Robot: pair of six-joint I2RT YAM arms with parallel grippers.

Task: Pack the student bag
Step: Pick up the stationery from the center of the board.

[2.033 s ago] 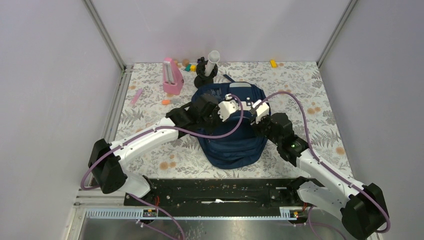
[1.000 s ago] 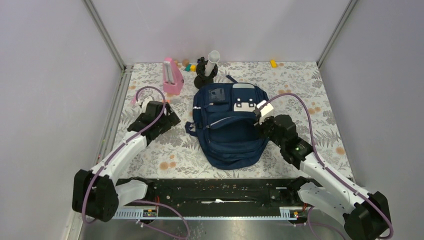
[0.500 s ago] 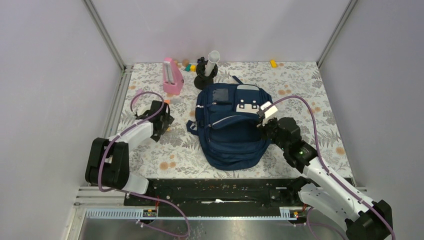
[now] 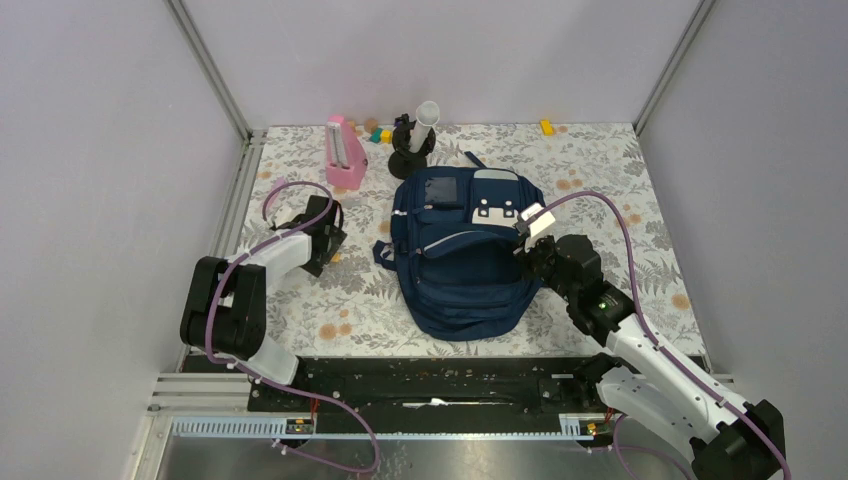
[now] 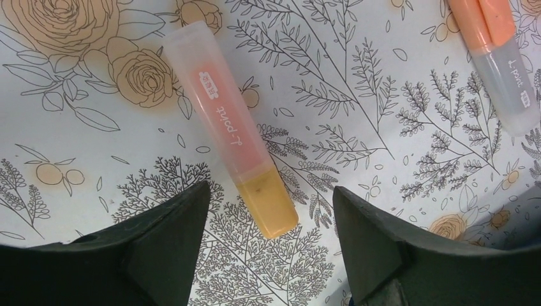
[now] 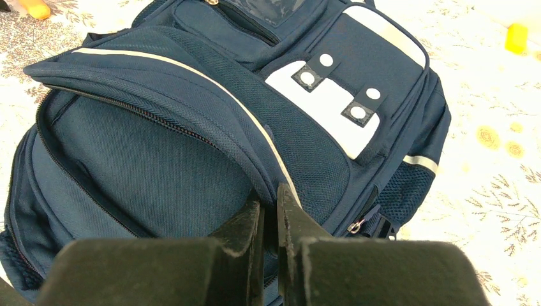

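The student bag (image 4: 460,270) lies flat in the middle of the table, navy blue with white patches (image 6: 332,105) and a thin light stripe. My right gripper (image 4: 527,243) is shut on the edge of the bag's raised front flap (image 6: 269,194), so the zipped compartment gapes beneath it. My left gripper (image 4: 325,225) is low over the tablecloth at the left. In the left wrist view its jaws (image 5: 271,191) are open, with the yellow end of an orange highlighter (image 5: 229,127) lying between the fingertips and touching neither. A second orange highlighter (image 5: 504,64) lies to the right.
A pink holder (image 4: 344,152) and a black stand with a white tube (image 4: 412,140) are behind the bag. Small coloured blocks (image 4: 380,133) and a yellow block (image 4: 546,126) lie along the back wall. Metal frame rails border the table's left and right sides.
My left arm swung away from the bag to the left side of the table and came down over the highlighter, with its jaws narrowing. My right gripper kept hold of the flap.
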